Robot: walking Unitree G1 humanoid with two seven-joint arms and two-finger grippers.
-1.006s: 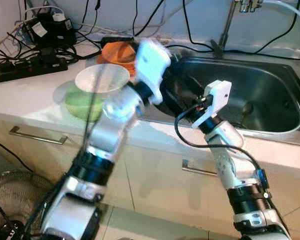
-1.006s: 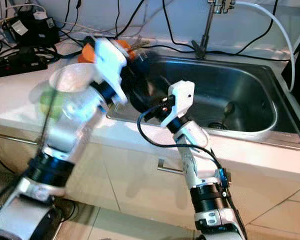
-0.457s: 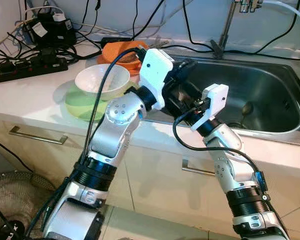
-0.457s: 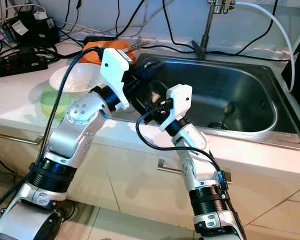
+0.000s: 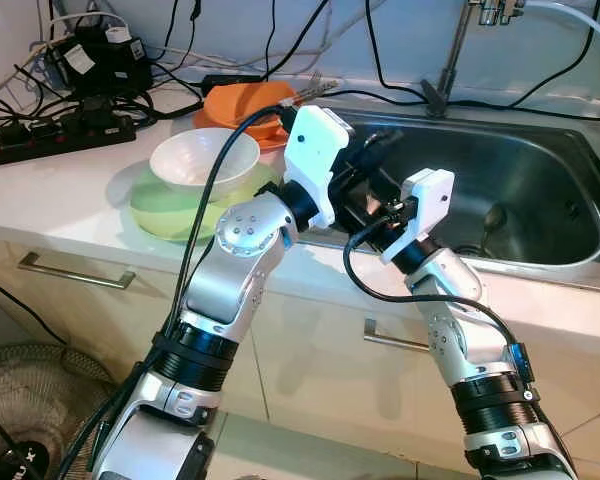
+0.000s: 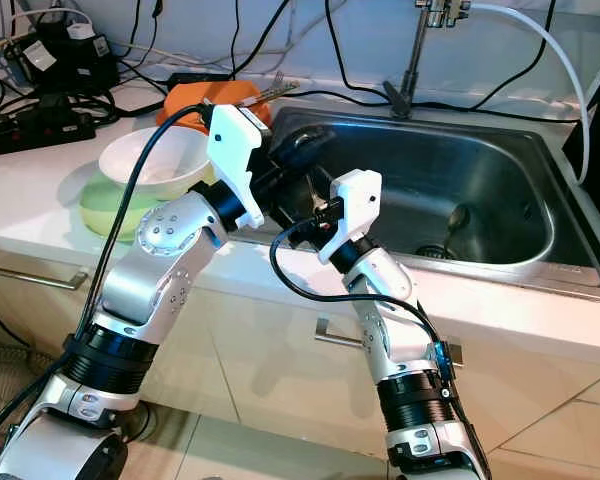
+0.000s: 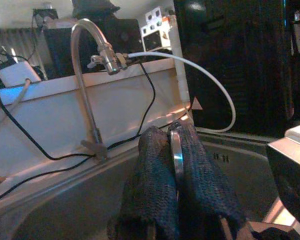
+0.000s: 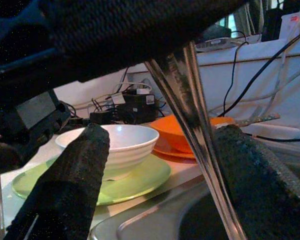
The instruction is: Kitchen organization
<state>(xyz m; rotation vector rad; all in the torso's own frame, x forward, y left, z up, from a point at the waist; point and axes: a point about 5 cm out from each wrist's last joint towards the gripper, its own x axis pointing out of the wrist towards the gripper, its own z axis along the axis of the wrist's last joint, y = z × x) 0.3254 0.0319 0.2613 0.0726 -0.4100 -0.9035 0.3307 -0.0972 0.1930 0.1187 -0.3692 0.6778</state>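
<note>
- The left gripper [image 7: 176, 165] was clamped on a thin metal utensil handle [image 7: 175, 152] over the sink [image 5: 540, 190].
- The right gripper [image 8: 155, 165] stood open around that handle, apparently mid-handover.
- Next, the right fingers would need to close before the left let go.

A second ago my left arm was sweeping in as a blur; now it has settled, and my left gripper [image 7: 175, 165], pinching a thin metal utensil handle [image 7: 176, 155], has come close against the right gripper [image 8: 155, 150]. My right gripper has stayed in place, and its spread fingers [image 8: 75, 170] now sit on either side of the handle below the left gripper.
</note>
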